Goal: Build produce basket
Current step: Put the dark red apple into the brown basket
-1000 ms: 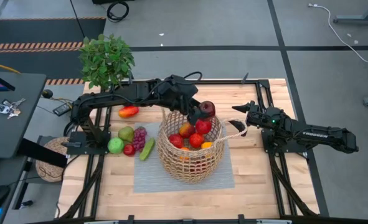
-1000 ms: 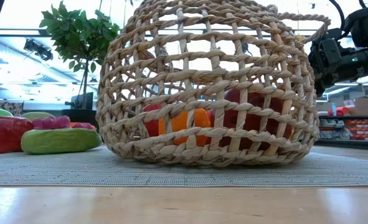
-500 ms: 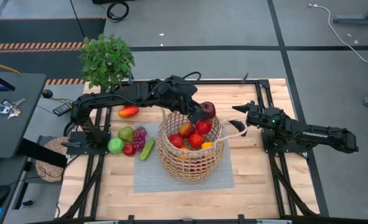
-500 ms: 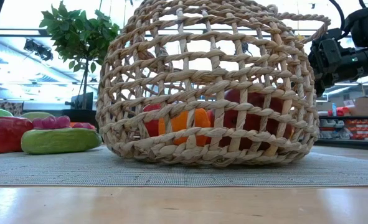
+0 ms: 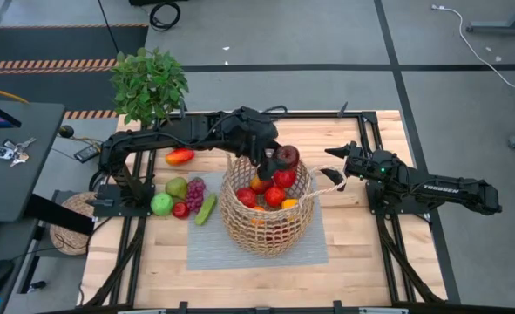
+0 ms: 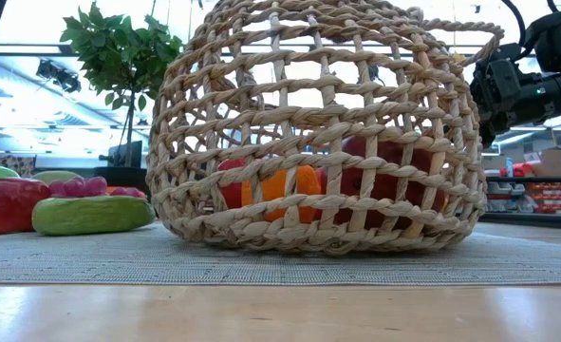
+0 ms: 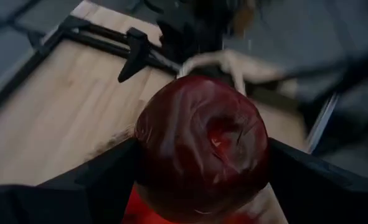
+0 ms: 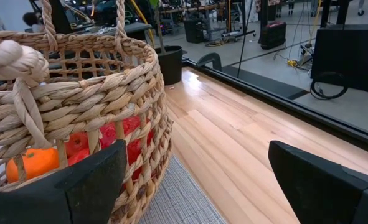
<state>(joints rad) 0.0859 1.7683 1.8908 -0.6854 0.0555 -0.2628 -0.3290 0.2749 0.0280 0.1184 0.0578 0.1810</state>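
Note:
The wicker basket [image 5: 267, 209] stands on a grey mat [image 5: 206, 249] mid-table, holding red and orange produce [image 5: 274, 194]. My left gripper [image 5: 282, 160] hangs over the basket's far rim, shut on a dark red apple [image 5: 287, 156], which fills the left wrist view [image 7: 202, 146]. My right gripper [image 5: 334, 167] waits open just right of the basket, beside its loop handle [image 8: 12, 59]. Left of the basket, a green apple [image 5: 161, 204], pear [image 5: 177, 187], grapes [image 5: 195, 192], cucumber [image 5: 206, 208] and pepper [image 5: 179, 156] lie on the table. My left gripper pinches the dark red apple by two opposite sides [image 7: 147, 155] between its two fingers [image 7: 106, 183]. The fingers come from the table's left, slanting downward. The apple is lifted clear, above the fruit in the basket.
A leafy potted plant [image 5: 148, 83] stands at the table's far left corner. Black frame rails [image 5: 372, 139] run along the table's edges. Bare wood [image 5: 362, 253] lies to the right of the mat and along the near edge.
My left gripper has rolled a little about its own axis while staying over the basket's far rim. The apple has turned with it and shifted slightly toward the basket's middle.

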